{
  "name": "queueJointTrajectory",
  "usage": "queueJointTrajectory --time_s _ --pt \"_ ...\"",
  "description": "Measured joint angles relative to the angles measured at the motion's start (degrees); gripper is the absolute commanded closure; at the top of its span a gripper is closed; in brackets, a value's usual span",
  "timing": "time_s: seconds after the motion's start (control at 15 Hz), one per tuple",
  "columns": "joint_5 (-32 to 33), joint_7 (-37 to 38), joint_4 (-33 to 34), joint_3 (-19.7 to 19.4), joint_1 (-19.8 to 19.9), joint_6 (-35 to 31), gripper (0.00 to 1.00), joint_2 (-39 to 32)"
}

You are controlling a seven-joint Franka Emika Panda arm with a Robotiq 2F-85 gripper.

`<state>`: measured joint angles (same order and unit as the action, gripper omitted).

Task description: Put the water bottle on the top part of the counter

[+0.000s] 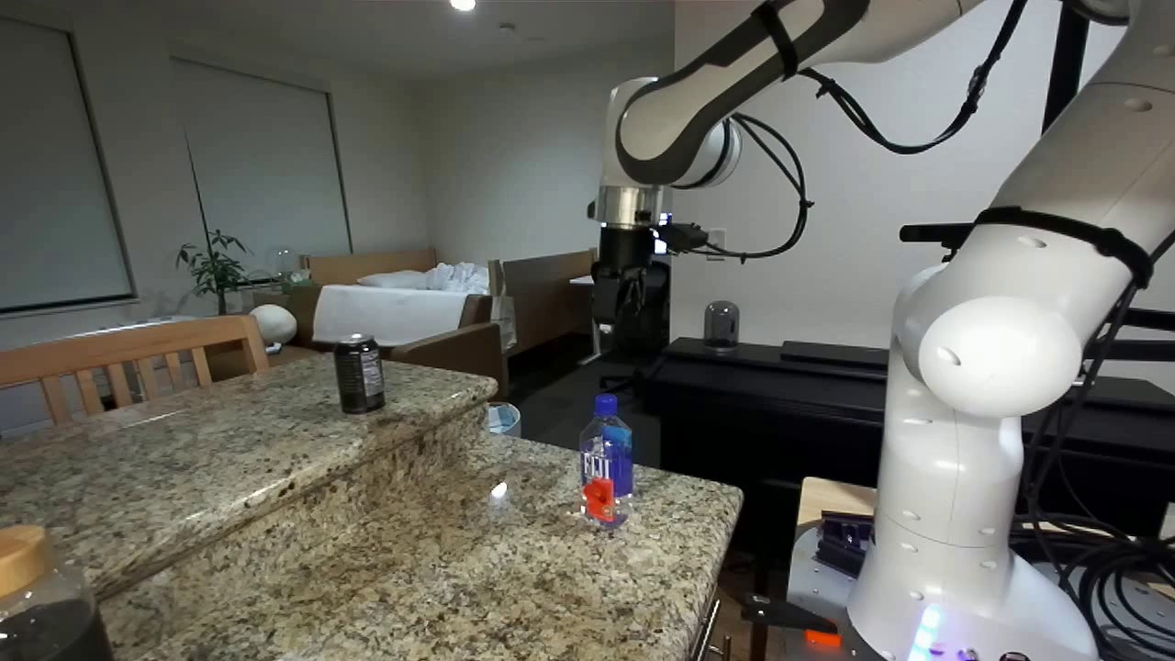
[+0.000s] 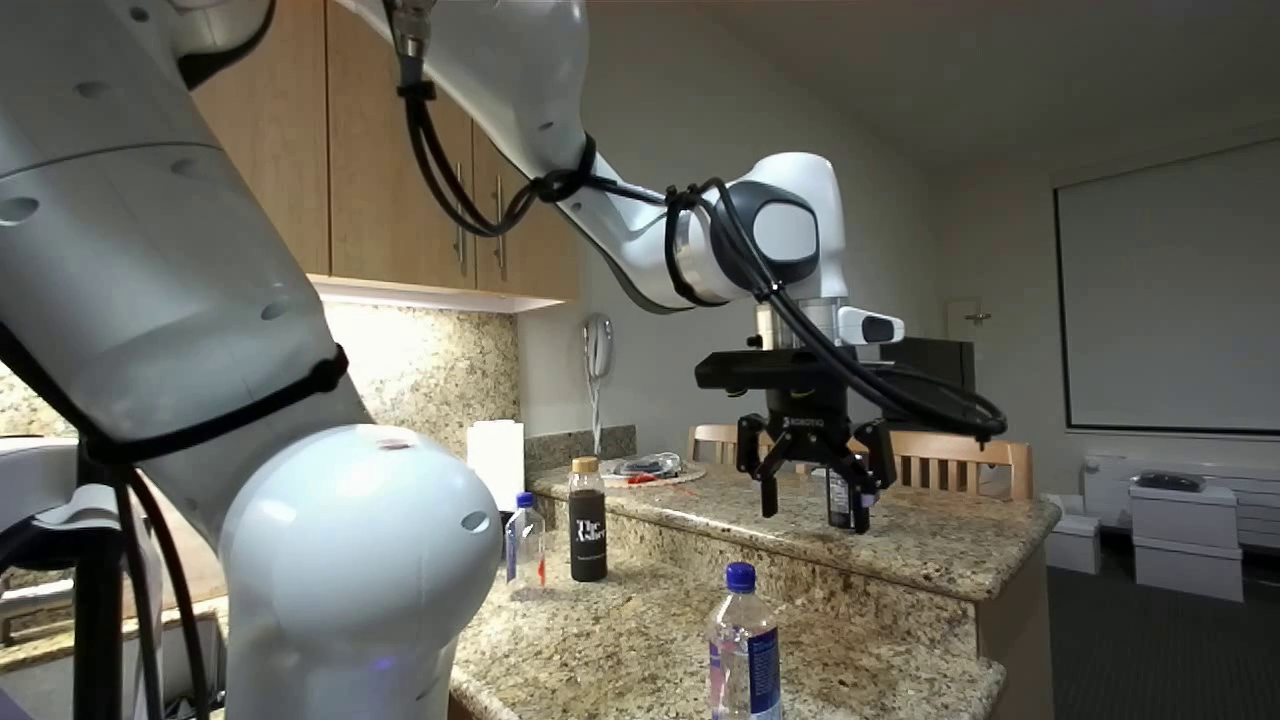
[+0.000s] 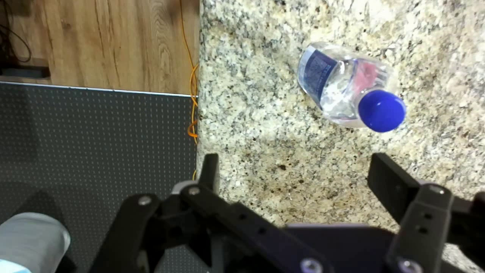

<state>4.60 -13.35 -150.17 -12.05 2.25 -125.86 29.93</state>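
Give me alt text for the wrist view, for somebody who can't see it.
Seen from above, a clear, blue-capped water bottle stands on the speckled granite counter. Below it in the picture, the gripper is open and empty. Wood floor and dark dotted flooring show at left.

I have the water bottle [image 1: 606,468] on the counter's lower tier [image 1: 413,578], the can [image 1: 360,375] on the upper tier [image 1: 211,441].
In an exterior view, I see a second bottle [image 2: 522,550] just left of a flask [image 2: 588,530], both on the lower tier, behind the water bottle; a chair [image 2: 1020,468] stands beyond the upper tier. In my wrist view, the water bottle stands beyond the gripper [image 3: 296,167], right of centre.
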Motion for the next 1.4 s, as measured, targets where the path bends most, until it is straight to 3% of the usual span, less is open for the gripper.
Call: queueJointTrajectory --time_s 0.8,1.13,1.4 --pt "-2.0 0.6 -3.2 7.0 -4.1 -3.7 0.0 -0.6" --pt "-2.0 5.0 -7.1 8.9 -4.1 -3.8 0.0 2.3" --pt "-2.0 9.5 -9.4 9.7 -3.9 -8.3 0.0 3.7"
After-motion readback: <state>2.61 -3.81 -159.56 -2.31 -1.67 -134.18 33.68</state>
